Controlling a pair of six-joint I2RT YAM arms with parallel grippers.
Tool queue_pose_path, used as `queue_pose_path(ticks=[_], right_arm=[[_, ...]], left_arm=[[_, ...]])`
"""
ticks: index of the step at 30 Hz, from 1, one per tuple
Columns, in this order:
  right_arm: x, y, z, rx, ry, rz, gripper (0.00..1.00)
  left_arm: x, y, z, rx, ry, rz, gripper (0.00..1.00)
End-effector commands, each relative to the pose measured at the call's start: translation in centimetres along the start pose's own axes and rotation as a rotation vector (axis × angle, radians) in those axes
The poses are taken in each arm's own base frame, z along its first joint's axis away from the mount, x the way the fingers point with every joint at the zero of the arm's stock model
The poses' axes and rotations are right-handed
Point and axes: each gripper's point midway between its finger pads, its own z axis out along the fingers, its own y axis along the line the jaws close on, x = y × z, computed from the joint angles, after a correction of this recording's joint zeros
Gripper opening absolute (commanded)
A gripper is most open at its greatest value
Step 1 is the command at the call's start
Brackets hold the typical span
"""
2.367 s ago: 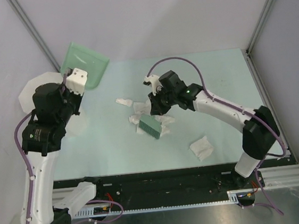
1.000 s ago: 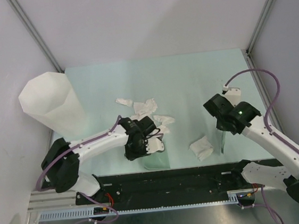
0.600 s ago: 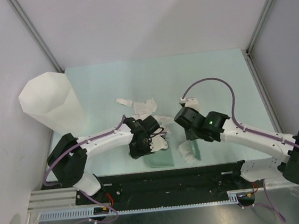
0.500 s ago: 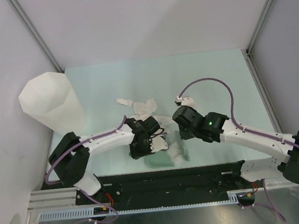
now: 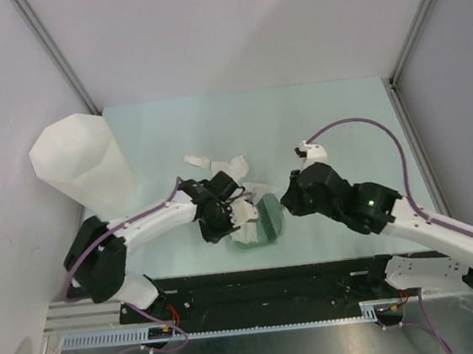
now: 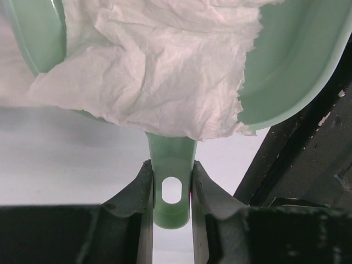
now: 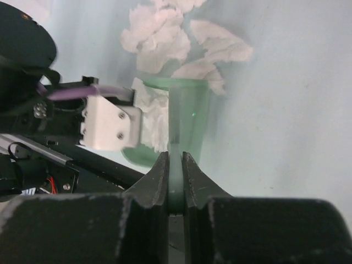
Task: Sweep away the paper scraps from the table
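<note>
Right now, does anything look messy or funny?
Yes. The crumpled paper scrap in the dustpan hangs over its back rim toward the handle, so it might slip out. More paper scraps lie loose on the table beyond it.

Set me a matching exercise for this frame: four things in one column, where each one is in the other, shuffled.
1 dustpan
2 brush
3 bin
4 loose paper scraps

a lying on the table, past the dustpan
b handle clamped in the left gripper
c upright at the table's left edge
d clamped in the right gripper

Pairs: 1-b, 2-d, 3-c, 4-a
</note>
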Motion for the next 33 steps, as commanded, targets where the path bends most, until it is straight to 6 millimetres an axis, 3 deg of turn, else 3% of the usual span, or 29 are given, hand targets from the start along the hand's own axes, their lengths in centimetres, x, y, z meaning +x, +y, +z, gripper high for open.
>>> queue_pose_path(ticks=[1, 5, 6, 7, 8, 11, 18, 22, 25, 28, 33], right_arm=[[-5.5, -0.5, -3.9, -0.006, -0.181, -0.021, 0.00], [-9.0, -2.7, -4.7, 0.046, -0.279, -0.040, 0.00], [-9.5, -2.7, -4.5, 0.028, -0.280, -0.053, 0.00], [-10.8, -4.4, -4.2, 0.069, -0.300, -0.023, 0.00], [-11.0, -4.9, -3.8, 0.071, -0.293, -0.020, 0.00], [-10.0, -5.7, -1.2, 0.102, -0.205, -0.053, 0.00], [-4.4, -7.2, 4.2, 0.212, 0.060, -0.099, 0.00], [-4.2, -8.4, 6.0, 0.311, 0.064, -0.180, 0.00], [-4.7, -8.0, 7.7, 0.324, 0.052, -0.248, 0.00], [-4.5, -6.4, 9.3, 0.290, 0.061, -0.255, 0.00], [-1.1, -0.6, 12.8, 0.120, 0.154, -0.257, 0.00]], left_arm=[[-1.7, 0.2, -3.0, -0.019, -0.182, 0.011, 0.00], [-0.5, 0.5, -5.1, -0.077, -0.259, -0.033, 0.00], [0.1, 0.9, -5.4, -0.095, -0.258, -0.052, 0.00], [0.9, 1.5, -5.6, -0.119, -0.252, -0.087, 0.00], [2.0, 1.5, -5.6, -0.134, -0.234, -0.101, 0.00], [5.7, 1.9, -5.3, -0.162, -0.159, -0.158, 0.00], [13.3, 2.8, -4.5, -0.215, 0.032, -0.269, 0.00], [14.6, 3.9, -4.4, -0.215, 0.074, -0.307, 0.00], [15.1, 5.0, -4.3, -0.239, 0.114, -0.311, 0.00], [14.7, 5.7, -3.7, -0.212, 0.129, -0.321, 0.00], [13.8, 7.2, -3.0, -0.226, 0.141, -0.296, 0.00]])
